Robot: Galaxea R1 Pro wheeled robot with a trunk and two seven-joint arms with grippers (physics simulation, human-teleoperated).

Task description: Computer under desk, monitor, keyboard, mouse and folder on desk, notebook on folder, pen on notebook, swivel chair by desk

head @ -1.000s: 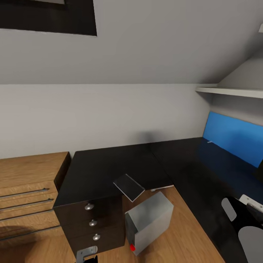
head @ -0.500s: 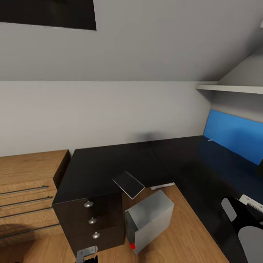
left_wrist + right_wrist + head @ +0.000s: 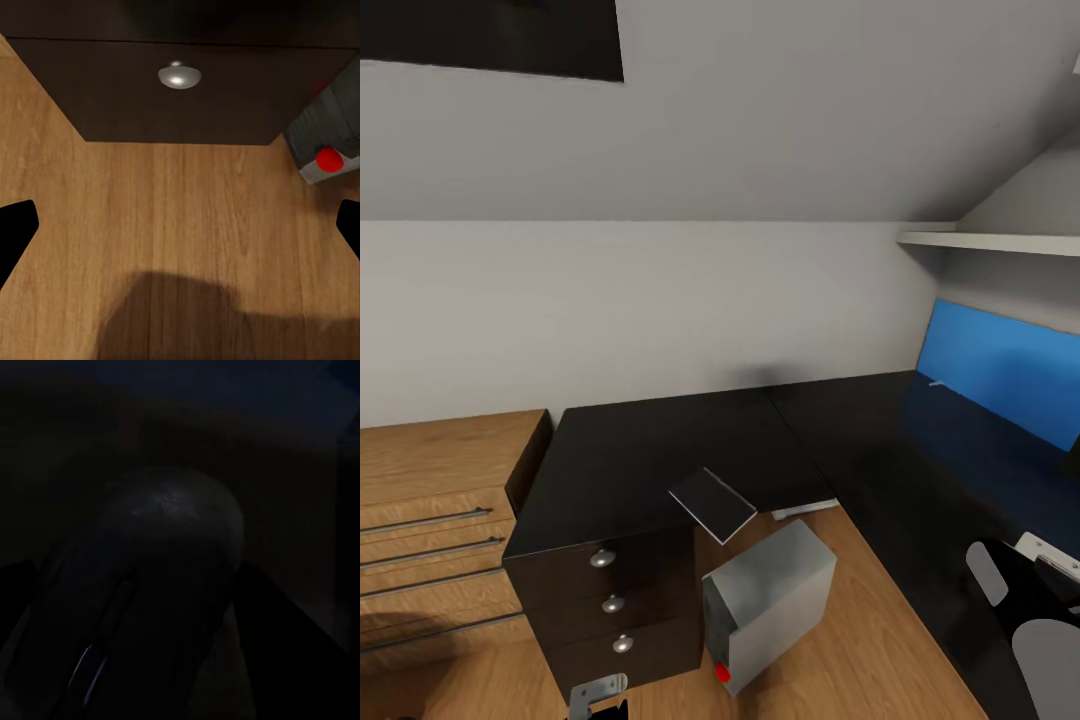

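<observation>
Right fingers (image 3: 142, 660) pinch the mouse (image 3: 161, 577) over the dark worktop (image 3: 660, 450); lower gently, release flat. Left fingers (image 3: 180, 225) spread.

The left claw (image 3: 180, 225) hangs low with its 2 fingers (image 3: 16, 225) spread wide; the right claw (image 3: 150, 607) grips the mouse (image 3: 161, 570).

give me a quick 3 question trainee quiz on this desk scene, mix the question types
1. True or false: the computer stands on top of the desk.
2. How many round knobs show on the drawer unit in the head view?
3. The right wrist view looks closely at: A) the keyboard B) the mouse C) the pen

Key: 1 false, it is on the floor beside the drawer unit; 2 three; 3 B
</observation>
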